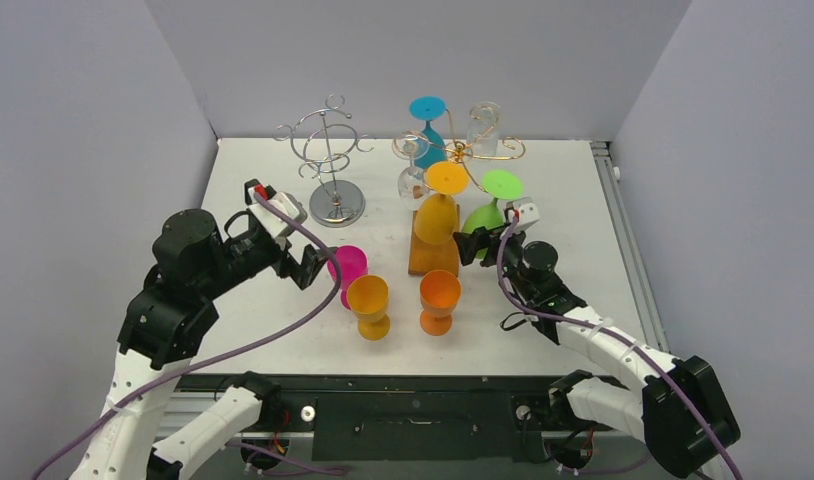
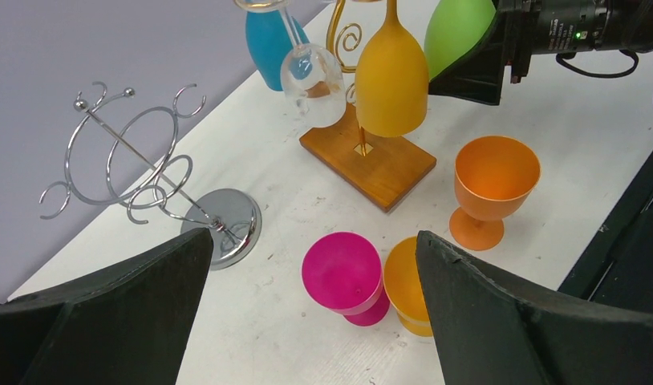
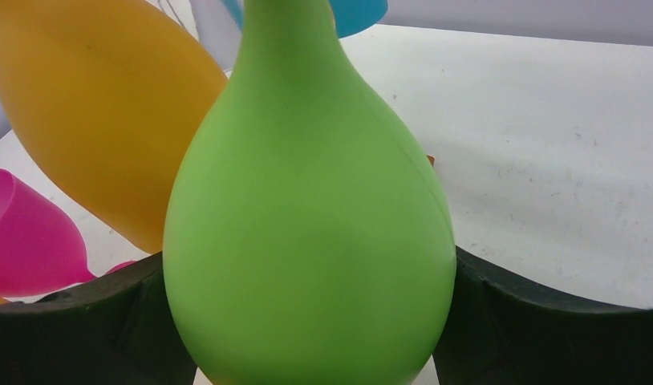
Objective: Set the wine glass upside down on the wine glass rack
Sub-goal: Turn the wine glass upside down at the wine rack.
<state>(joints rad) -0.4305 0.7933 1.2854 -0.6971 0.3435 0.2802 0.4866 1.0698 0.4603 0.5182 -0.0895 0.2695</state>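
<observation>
green glass (image 3: 307, 241) | yellow glass (image 2: 391, 76) | pink cup (image 2: 343, 277) | orange cup (image 2: 493, 180)

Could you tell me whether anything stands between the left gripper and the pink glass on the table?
Nothing visible does. The left gripper hangs open with the pink glass upright in plain view between its fingers. The yellow glass stands right against the pink one on its right, so that finger may bump it.

Even, bright overhead light fills all 3 views, leaving only faint soft shadows on the white table (image 1: 573, 190). The chrome rack (image 2: 139, 172) carries small glints. In the right wrist view the green glass (image 3: 311, 241) sits too close, slightly soft, and the table behind it is fairly sharp.
</observation>
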